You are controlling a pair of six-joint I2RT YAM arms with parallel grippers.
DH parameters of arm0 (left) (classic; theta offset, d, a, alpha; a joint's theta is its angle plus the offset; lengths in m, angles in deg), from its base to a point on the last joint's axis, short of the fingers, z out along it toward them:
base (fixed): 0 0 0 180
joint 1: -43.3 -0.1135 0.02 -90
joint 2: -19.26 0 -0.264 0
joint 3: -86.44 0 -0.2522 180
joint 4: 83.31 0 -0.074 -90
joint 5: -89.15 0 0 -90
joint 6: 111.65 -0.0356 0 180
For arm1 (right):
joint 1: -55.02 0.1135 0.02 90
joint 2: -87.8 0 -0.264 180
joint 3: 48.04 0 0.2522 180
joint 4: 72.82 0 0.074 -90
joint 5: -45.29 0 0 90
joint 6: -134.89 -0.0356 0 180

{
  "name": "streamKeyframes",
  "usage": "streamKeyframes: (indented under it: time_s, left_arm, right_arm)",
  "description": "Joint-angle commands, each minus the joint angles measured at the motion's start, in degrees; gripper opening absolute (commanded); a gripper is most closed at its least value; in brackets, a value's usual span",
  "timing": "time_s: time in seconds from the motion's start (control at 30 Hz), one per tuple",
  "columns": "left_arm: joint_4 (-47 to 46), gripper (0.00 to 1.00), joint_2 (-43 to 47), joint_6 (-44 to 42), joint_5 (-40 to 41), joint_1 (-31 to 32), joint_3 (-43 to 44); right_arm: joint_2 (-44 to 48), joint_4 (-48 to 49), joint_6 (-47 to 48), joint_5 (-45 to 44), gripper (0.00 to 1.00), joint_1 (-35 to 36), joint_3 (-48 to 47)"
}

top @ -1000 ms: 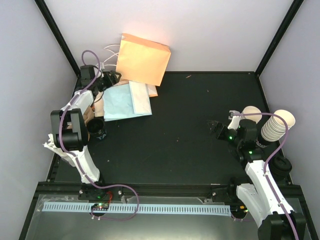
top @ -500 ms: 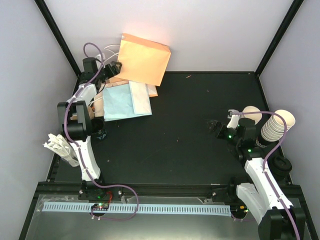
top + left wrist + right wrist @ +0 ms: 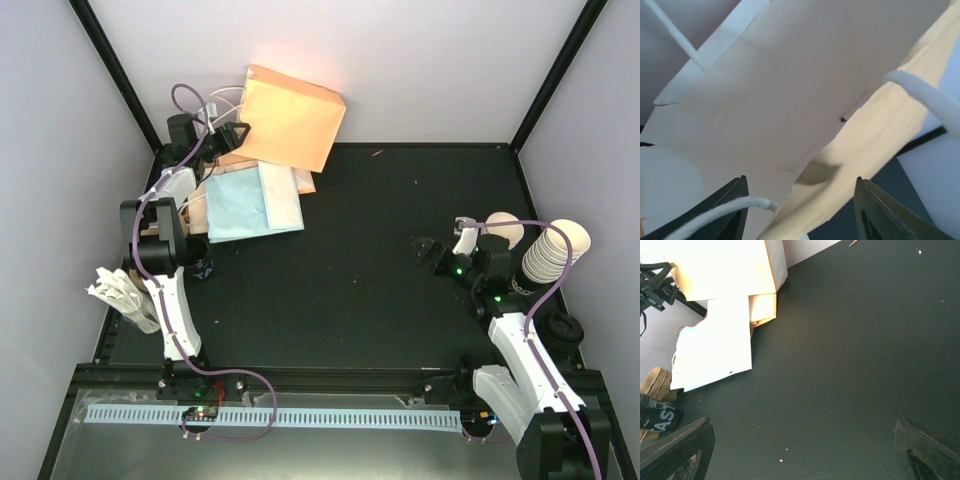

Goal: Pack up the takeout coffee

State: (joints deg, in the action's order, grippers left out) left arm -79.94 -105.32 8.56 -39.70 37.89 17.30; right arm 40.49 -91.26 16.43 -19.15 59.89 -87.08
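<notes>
The takeout coffee [image 3: 657, 416] stands at the left of the table, its pale lettering showing in the right wrist view. From above the coffee [image 3: 203, 266] is mostly hidden behind my left arm. My left gripper [image 3: 236, 134] is at the back left, against the near edge of a tan paper bag [image 3: 292, 117]. In the left wrist view the left gripper [image 3: 800, 200] has its jaws apart, with the bag's edge [image 3: 805, 80] and a white cord handle [image 3: 715, 212] between them. My right gripper [image 3: 432, 255] hangs open over bare table, nothing between its fingers [image 3: 677, 450].
A light blue bag [image 3: 238, 207] and a white bag [image 3: 281, 190] lie flat under the tan one. A bundle of white cutlery [image 3: 122, 293] lies at the left edge. At the right stand stacked cream cups [image 3: 552, 255], a single cup [image 3: 503, 228] and a loose black lid [image 3: 563, 330].
My left gripper has moved back and to the right, up to the tan bag's edge, and its jaws have narrowed. The bag has shifted slightly. The right arm has barely moved.
</notes>
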Motion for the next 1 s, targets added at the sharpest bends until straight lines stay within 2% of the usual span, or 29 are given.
streamKeyframes:
  time_s: [0.0,0.17,0.33,0.47,0.63,0.8,0.97]
  left_arm:
    - [-6.2,0.54,3.1,3.5,-7.7,0.7,-1.2]
    - [-6.0,0.27,4.0,4.1,-9.8,1.1,-2.2]
    - [-8.7,0.15,6.7,7.6,-12.2,1.9,-5.2]
    - [-8.9,0.08,10.3,7.0,-11.7,4.2,-7.0]
    - [-4.0,0.05,14.6,2.7,-9.2,9.1,-6.4]
    - [5.5,0.01,20.6,-3.6,-3.4,14.3,-5.3]
    - [15.2,0.01,24.3,-7.1,-2.1,19.9,-5.3]
  right_arm:
    - [-0.2,2.2,-0.5,0.9,1.0,0.3,-0.2]
    - [-0.2,2.2,-0.6,1.2,1.0,0.3,-0.6]
    - [-0.1,2.7,-1.4,1.5,1.0,0.2,-0.2]
    - [0.1,2.6,-1.4,1.9,1.0,0.3,0.2]
    - [0.5,2.6,-1.7,1.9,1.0,0.3,0.4]
    - [1.0,2.1,-2.5,2.3,1.0,0.3,0.2]
    - [2.2,0.3,-2.8,1.2,1.0,0.3,-0.7]
